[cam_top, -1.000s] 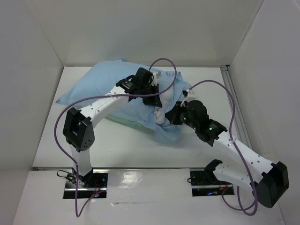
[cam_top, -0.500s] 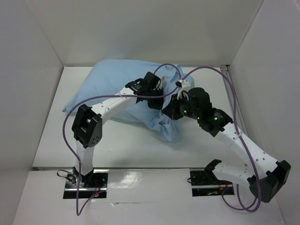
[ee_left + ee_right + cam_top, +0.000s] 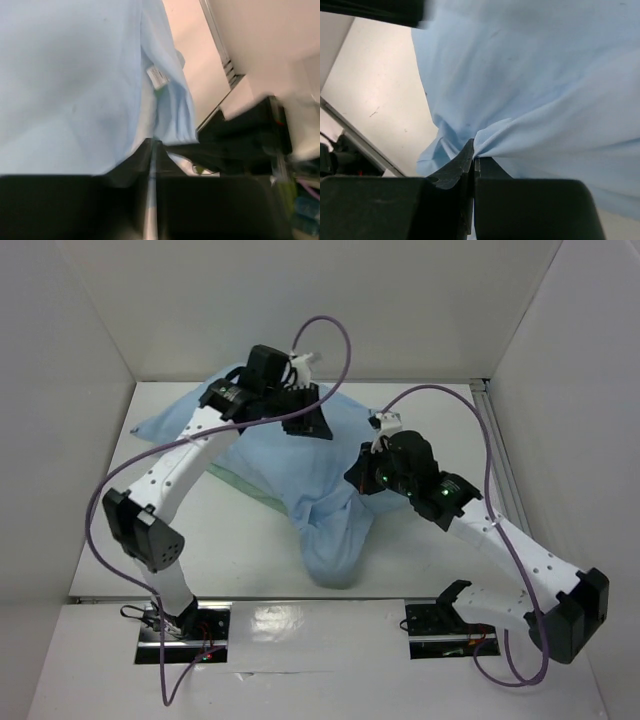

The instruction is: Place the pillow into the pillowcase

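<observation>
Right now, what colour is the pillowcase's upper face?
Light blue pillowcase, best seen from the top view.

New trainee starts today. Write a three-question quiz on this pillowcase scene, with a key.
1. True or false: the right gripper is shut on a fold of the pillowcase.
2. In the top view, the strip peeking out under the pillowcase's near left edge is: A sea-green, B red, C yellow.
3. Which gripper is nearer the back wall?
Key: 1 true; 2 A; 3 the left gripper.
</observation>
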Available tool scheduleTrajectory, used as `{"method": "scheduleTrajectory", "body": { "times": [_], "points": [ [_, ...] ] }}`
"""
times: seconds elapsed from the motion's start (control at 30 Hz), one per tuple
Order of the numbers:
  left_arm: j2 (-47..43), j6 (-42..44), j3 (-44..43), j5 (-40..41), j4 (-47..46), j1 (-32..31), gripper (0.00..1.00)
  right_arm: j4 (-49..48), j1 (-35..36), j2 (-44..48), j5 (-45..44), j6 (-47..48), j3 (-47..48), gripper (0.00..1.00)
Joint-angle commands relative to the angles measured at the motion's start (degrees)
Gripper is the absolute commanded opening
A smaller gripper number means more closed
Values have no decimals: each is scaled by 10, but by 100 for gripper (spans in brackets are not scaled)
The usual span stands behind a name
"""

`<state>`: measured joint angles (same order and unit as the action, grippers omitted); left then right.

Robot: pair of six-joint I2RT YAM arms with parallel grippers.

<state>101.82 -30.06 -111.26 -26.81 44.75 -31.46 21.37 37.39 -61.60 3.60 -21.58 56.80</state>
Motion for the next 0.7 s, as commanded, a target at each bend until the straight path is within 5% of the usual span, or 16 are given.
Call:
{"method": "scheduleTrajectory", "body": {
  "times": [0.0, 0.07, 0.17, 0.23, 0.27, 0.33, 0.53, 0.67],
  "points": [
    [-74, 17, 48, -18, 10, 31, 0, -83, 5, -58, -19, 12, 44, 0],
    [-96, 12, 67, -2, 3, 47, 0, -96, 5, -79, -36, 12, 57, 0],
    [-137, 5, 97, 18, 3, 96, 0, 13, -18, -153, -80, 7, 143, 72],
    [-159, -2, 129, 49, -2, 143, 18, 69, -12, -148, -130, -9, 175, 84],
    [-180, -9, 143, 61, -2, 161, 46, 69, -12, -126, -155, -19, 163, 88],
    [-198, -16, 186, 103, -7, 220, 70, 55, -12, -47, -155, -35, 125, 93],
    [-237, -85, 325, 70, -33, 382, 80, 195, -17, 13, -134, -54, 131, 96],
    [-261, -106, 432, 42, -104, 439, 92, 219, -12, 56, -39, -85, 21, 100]
  ]
}}
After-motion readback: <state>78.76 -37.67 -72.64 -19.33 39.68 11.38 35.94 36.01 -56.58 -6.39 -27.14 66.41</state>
